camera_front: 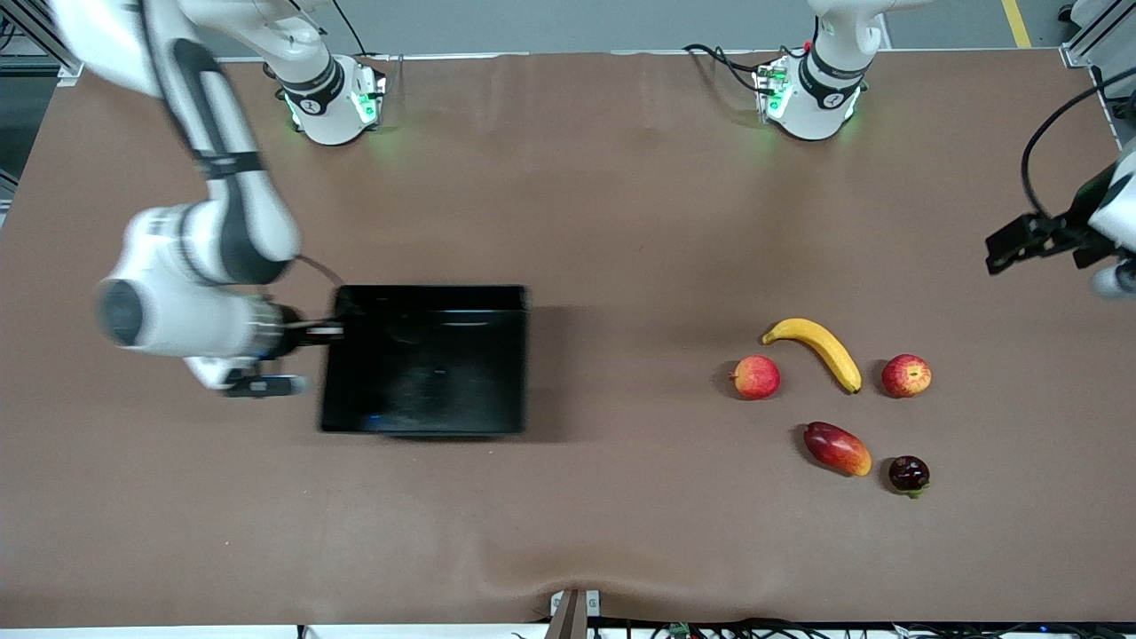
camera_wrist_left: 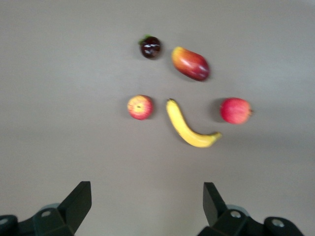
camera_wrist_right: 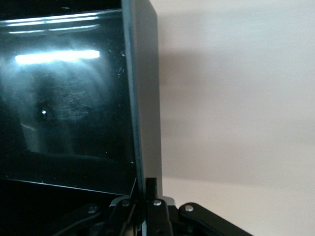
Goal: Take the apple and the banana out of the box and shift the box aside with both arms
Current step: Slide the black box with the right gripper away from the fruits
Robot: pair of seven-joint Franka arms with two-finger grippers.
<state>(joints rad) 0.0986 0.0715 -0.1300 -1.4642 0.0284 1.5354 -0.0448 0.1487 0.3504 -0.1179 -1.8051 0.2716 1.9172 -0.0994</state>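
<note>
The black box (camera_front: 426, 359) lies toward the right arm's end of the table. My right gripper (camera_front: 335, 331) is shut on the box's end wall (camera_wrist_right: 143, 98), one finger (camera_wrist_right: 152, 186) outside it. The banana (camera_front: 821, 351) lies between two red apples (camera_front: 756, 376) (camera_front: 906, 374) toward the left arm's end. My left gripper (camera_front: 1016, 244) hangs open and empty over bare table beside the fruits. The left wrist view shows its fingers (camera_wrist_left: 78, 196) wide apart, with the banana (camera_wrist_left: 187, 128) and the apples (camera_wrist_left: 140, 107) (camera_wrist_left: 236, 110) ahead.
A red-orange mango (camera_front: 837, 448) and a small dark purple fruit (camera_front: 909, 473) lie nearer the front camera than the banana; they also show in the left wrist view, mango (camera_wrist_left: 190, 63) and purple fruit (camera_wrist_left: 150, 47). Brown table (camera_front: 621, 222) stretches between box and fruits.
</note>
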